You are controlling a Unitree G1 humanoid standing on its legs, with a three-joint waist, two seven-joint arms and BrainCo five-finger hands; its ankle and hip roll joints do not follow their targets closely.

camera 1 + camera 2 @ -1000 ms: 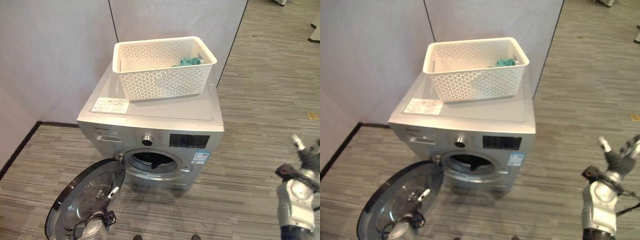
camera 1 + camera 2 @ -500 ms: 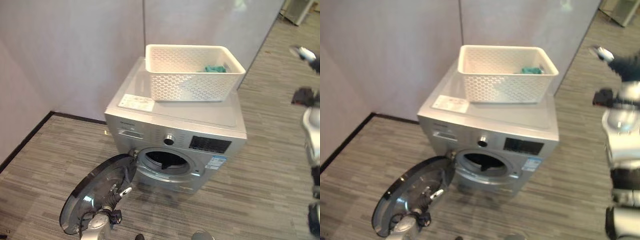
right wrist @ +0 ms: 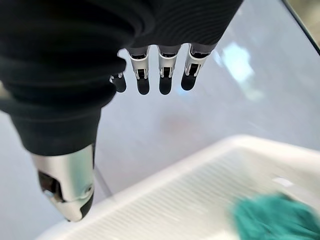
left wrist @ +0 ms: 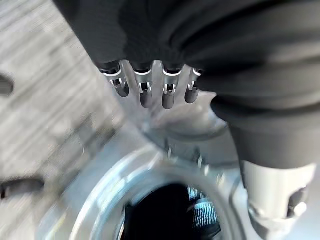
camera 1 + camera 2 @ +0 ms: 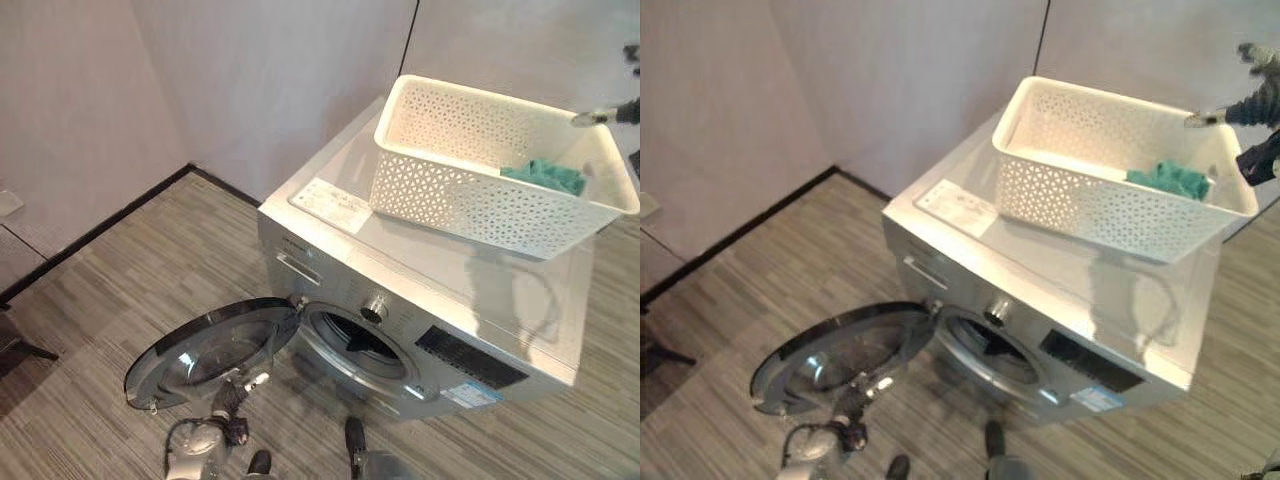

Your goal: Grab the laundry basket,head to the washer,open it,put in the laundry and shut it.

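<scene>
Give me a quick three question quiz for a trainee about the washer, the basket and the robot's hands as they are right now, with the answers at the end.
1. True or false: the washer door is closed.
2. Where does the laundry basket stand? A) on the floor B) on top of the washer C) inside the drum
3. What lies in the basket, and which hand is nearest to it?

Key
1. False: the door hangs open, the drum opening showing.
2. B.
3. A green cloth; the right hand, fingers relaxed, is up by the basket's far corner. The left hand is low, by the door.
</scene>
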